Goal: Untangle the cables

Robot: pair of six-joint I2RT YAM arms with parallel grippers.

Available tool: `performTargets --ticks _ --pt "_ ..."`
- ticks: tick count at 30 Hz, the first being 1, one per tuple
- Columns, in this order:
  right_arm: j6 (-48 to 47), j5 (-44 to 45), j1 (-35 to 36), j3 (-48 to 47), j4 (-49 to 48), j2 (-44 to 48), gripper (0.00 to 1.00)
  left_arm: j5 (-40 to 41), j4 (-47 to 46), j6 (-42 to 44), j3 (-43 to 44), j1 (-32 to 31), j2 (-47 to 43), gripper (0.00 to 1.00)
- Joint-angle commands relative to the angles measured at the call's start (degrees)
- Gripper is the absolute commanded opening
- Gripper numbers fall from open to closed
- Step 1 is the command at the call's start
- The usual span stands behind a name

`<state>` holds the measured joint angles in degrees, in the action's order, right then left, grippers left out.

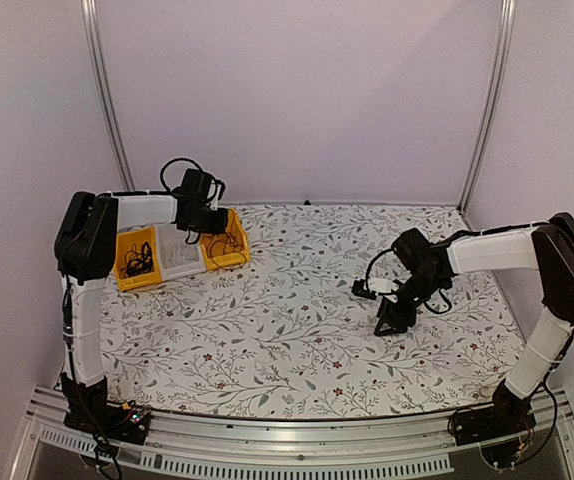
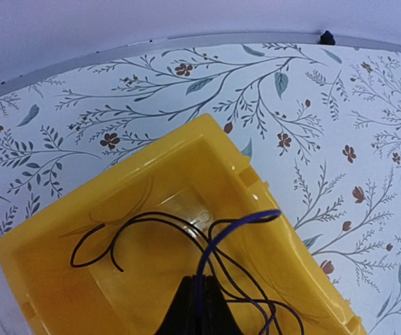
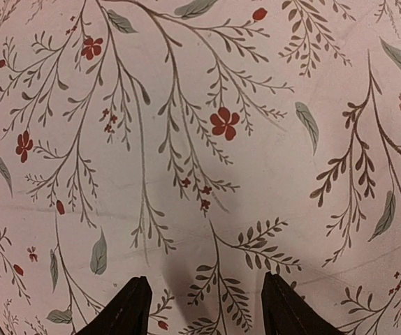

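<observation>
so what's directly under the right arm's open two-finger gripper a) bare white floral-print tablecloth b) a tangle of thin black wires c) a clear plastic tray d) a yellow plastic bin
a: the right wrist view shows only white floral-print tablecloth between the spread fingers of the right gripper. The thin black wires lie in the yellow plastic bin under the left gripper.

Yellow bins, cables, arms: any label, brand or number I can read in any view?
None readable in any view.
The yellow bin, the cables and the floral cloth carry no print.
Any marking on the arm bases is too small to tell.
</observation>
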<state>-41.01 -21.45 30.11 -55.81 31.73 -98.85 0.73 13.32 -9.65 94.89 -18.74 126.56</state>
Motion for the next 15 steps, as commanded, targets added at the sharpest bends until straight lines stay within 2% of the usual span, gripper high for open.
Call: performTargets --ticks 1,5,10,15 --pt "-0.3 0.2 0.3 -0.9 0.7 -1.0 0.58 0.7 3.5 -0.1 1.2 -0.3 -0.6 0.02" --pt "-0.4 0.2 0.3 -0.9 0.8 -1.1 0.58 2.2 5.5 0.6 1.3 0.1 -3.2 0.07" --pt "-0.4 0.1 0.4 -1.0 1.0 -1.4 0.58 3.7 8.2 0.2 2.0 0.6 -6.8 0.31" --pt "-0.4 0.1 0.5 -1.1 1.1 -1.5 0.58 2.7 9.2 0.7 1.1 0.5 -11.6 0.47"
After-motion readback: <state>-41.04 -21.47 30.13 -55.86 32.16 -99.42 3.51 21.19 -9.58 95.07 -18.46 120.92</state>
